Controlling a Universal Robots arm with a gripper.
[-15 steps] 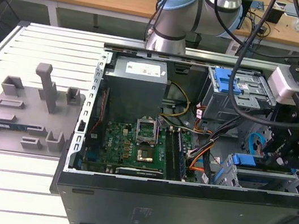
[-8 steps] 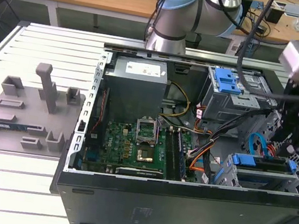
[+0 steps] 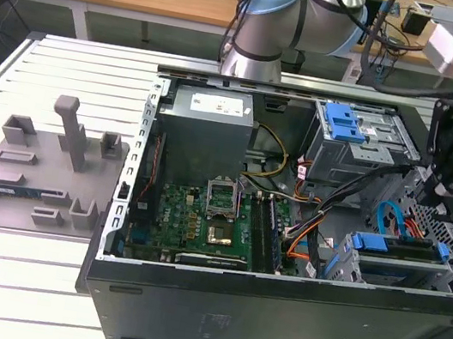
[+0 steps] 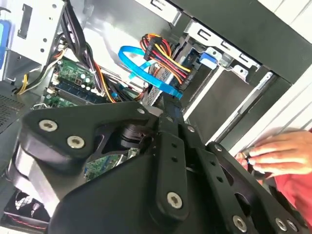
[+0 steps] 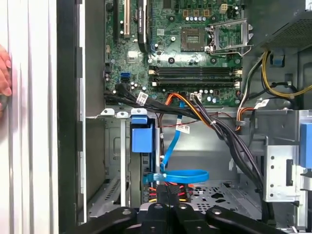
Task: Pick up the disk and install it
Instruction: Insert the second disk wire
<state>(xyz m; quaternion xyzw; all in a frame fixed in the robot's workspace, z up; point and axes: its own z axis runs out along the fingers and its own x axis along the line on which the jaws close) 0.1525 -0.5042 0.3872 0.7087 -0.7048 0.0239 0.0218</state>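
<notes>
The disk lies in the lower drive cage at the near right corner of the open computer case, with its blue bracket at the end facing the motherboard. In the first wrist view the blue bracket end shows in the cage slot. My gripper hangs inside the case's right end, just above and behind the cage, over the blue data cable. The black gripper body also appears in the first wrist view, close over the cable loop. Nothing shows in its grasp.
A person's hand is over the table beside the case; fingertips also appear in the first wrist view. Orange and black cable bundles cross beside the cage. The grey power supply and upper drive bays stand behind. A grey fixture tray lies left.
</notes>
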